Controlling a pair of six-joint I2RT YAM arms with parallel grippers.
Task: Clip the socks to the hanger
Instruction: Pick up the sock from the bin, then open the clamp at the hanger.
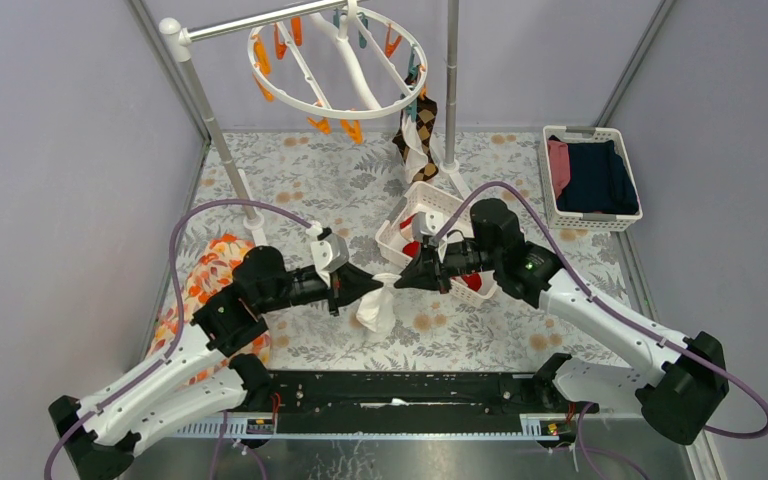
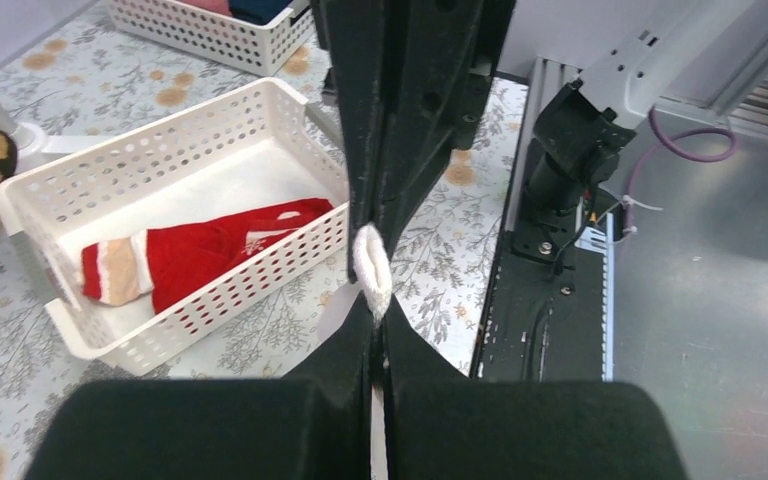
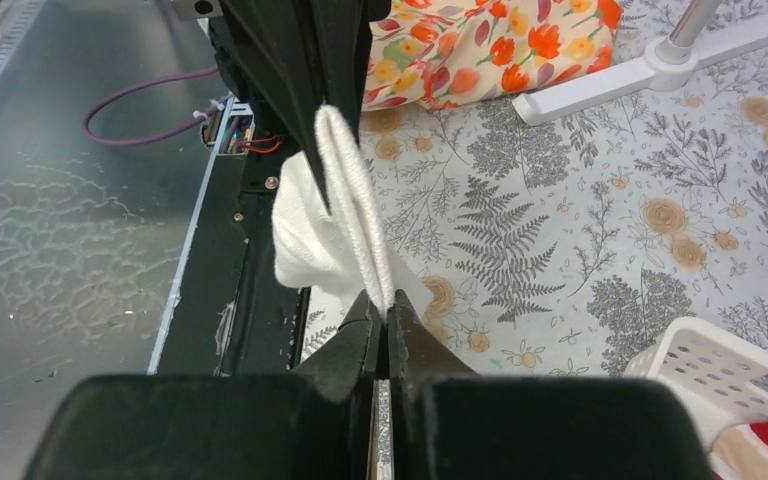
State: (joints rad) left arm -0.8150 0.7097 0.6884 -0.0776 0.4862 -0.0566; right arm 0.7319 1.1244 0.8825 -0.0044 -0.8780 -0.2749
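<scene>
At the centre of the top view, just ahead of the arm bases at 6 o'clock, the two grippers meet nose to nose above the leaf-patterned table (image 1: 550, 300). The left gripper (image 1: 377, 284) is clenched on one end of the cuff of a single white sock (image 1: 377, 310), and the right gripper (image 1: 399, 280) is clamped on the other end. The cuff stands pinched between them while the rest of the sock droops toward the table edge. One orange floral cloth (image 1: 210, 280) lies bunched at 9 o'clock, beside the left arm. There are two white slatted baskets. The nearer basket (image 1: 430, 195) sits tilted just past the grippers, under the right wrist, and holds red socks (image 2: 210, 250) with pale cuffs and nothing else. At least one lies along its floor, though I cannot tell how many there are. The farther basket (image 1: 592, 218) rests at 2 o'clock and holds two folded piles — a navy one (image 1: 600, 175) and a narrower pink one (image 1: 558, 165) against its left wall. Farthest off, at 12 o'clock, the one round white hanger (image 1: 290, 104) hangs from a grey rail (image 1: 250, 22), with several orange and teal pegs (image 1: 351, 130) dangling from its rim. One brown-and-tan argyle sock (image 1: 415, 135) hangs from the ring's right side — its toe is near the table.
</scene>
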